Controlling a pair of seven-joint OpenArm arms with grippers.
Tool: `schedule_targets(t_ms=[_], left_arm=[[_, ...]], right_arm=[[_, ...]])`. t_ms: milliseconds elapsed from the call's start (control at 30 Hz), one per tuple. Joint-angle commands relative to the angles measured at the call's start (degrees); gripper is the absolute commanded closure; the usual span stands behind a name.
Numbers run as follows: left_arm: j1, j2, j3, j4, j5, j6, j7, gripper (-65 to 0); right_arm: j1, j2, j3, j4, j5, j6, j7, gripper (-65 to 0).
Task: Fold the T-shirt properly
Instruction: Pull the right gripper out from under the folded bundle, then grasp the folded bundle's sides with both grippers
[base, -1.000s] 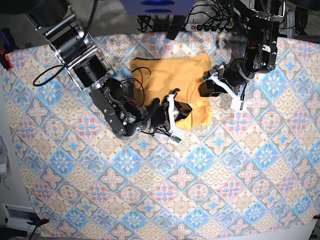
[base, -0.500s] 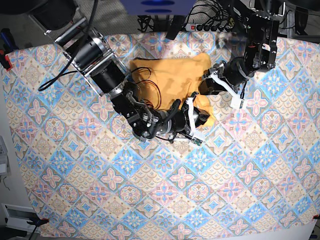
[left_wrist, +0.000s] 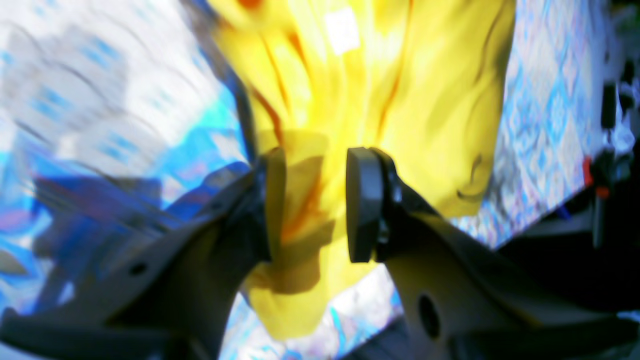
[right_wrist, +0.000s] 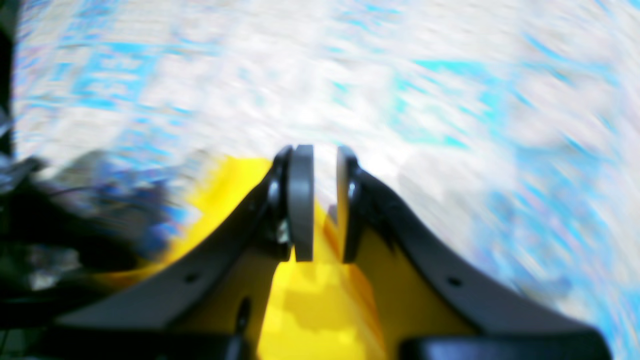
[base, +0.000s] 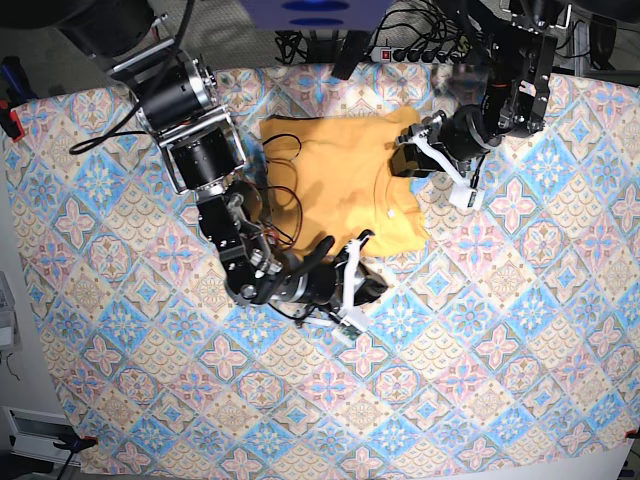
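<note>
Pale orange-yellow cotton T-shirt (base: 335, 175) lies on blue-and-pink patterned tablecloth (base: 480, 330) over worktop, upper centre. Hem lifted a moment ago is down again, so this fold looks laid. Right fingers (right_wrist: 300, 200) have retreated below it, nearly together, grip unclear. Left fingers (left_wrist: 275, 200) straddle soft wrinkled corner; cannot tell if clamped.

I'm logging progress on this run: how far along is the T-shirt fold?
Partly done. The T-shirt already lies as a compact, roughly squared bundle on the tablecloth. In hand: the left gripper is part open above the shirt, and the right gripper sits at the shirt's near edge. Left: that near edge is uneven, so it needs tidying, then both grippers must clear.
</note>
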Motion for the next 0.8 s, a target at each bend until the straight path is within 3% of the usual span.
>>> schedule_targets(t_ms=[0, 367, 633, 767], left_arm=[[-0.11, -1.24, 0.46, 1.93, -1.17, -0.72, -0.76, -20.0], [0.51, -5.9, 9.16, 6.76, -1.08, -0.72, -0.76, -20.0], [-2.22, -6.6, 15.49, 2.89, -0.73, -0.37, -0.76, -20.0], [-5.65, -6.34, 18.75, -1.76, 3.32, -0.37, -0.76, -20.0]], right_arm=[[0.94, -0.11, 1.68, 1.06, 0.55, 0.45, 0.35, -7.7], [1.02, 3.67, 4.67, -5.01, 0.28, 0.36, 0.17, -7.5], [1.2, 5.08, 4.32, -12.13, 0.2, 0.36, 4.48, -7.5], [1.2, 5.34, 4.23, -14.41, 0.2, 0.36, 4.21, -7.5]])
